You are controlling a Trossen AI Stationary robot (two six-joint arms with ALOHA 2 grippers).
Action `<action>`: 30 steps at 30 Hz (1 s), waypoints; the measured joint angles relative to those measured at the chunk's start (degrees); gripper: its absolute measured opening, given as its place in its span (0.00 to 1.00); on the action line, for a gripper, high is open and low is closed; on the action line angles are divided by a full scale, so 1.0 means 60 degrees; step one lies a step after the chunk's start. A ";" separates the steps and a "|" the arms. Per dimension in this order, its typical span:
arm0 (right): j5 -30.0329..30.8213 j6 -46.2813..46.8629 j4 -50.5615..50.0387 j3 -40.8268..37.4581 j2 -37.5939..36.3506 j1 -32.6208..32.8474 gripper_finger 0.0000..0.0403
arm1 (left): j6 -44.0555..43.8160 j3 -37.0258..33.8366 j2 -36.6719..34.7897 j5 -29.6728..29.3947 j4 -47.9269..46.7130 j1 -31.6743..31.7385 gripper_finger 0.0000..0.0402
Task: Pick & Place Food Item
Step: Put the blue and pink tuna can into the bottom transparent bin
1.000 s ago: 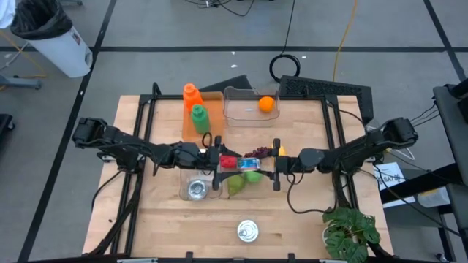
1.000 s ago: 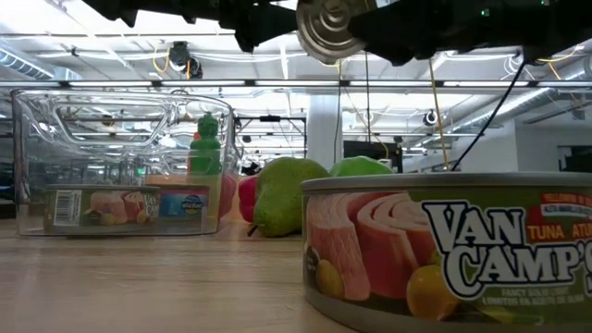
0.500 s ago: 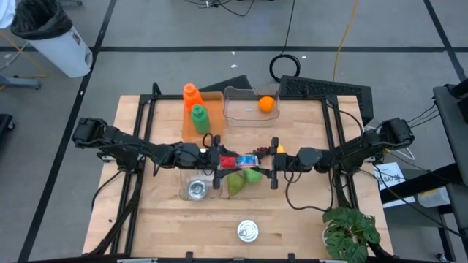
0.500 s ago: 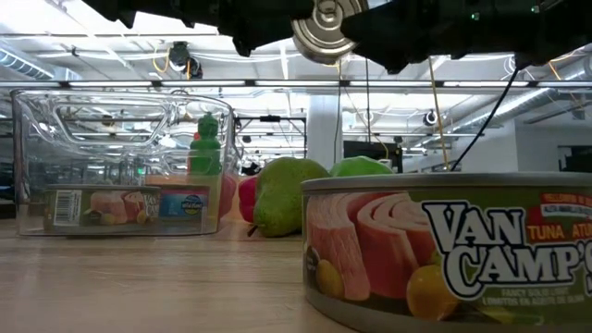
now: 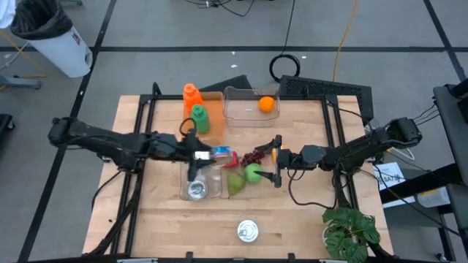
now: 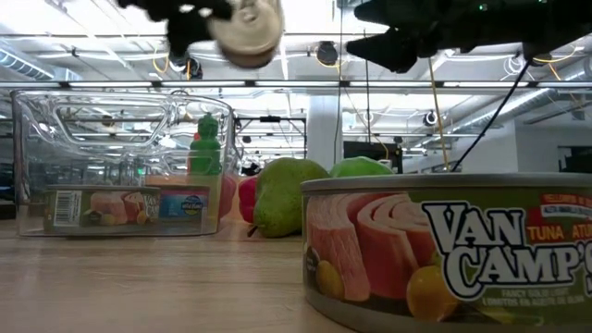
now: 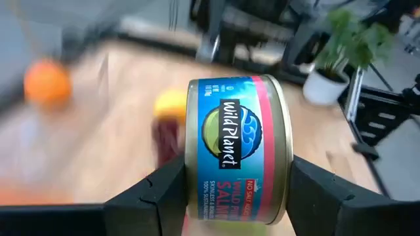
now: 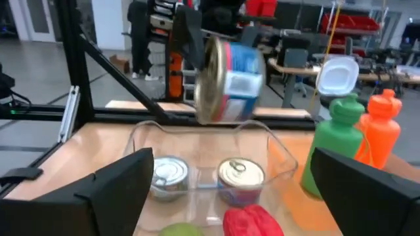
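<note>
One salmon can [image 7: 235, 147] rides high above the clear bin [image 5: 199, 183], clamped in the left gripper [image 5: 207, 154]; the right gripper [image 5: 278, 162], fingers wide apart, waits near the grapes [image 5: 254, 154]. Released off-centre, the can could strike the bin's rim and roll

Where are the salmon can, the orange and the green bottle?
salmon can [image 7: 233, 147]: left wrist view, its label.
orange [image 5: 267, 104]: high view, its top.
green bottle [image 8: 336, 141]: right wrist view, its body.

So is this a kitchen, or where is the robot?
Not a kitchen; probably a robotics lab or workshop. A pale wooden worktable stands on a grey taped floor, black cables trail behind it, and metal racks fill the room.
</note>
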 joint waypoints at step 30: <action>0.0477 -0.0060 -0.0315 -0.0005 0.0009 -0.0077 0.97 | -0.6566 -0.3764 -0.0336 -0.0331 0.1121 0.1044 0.53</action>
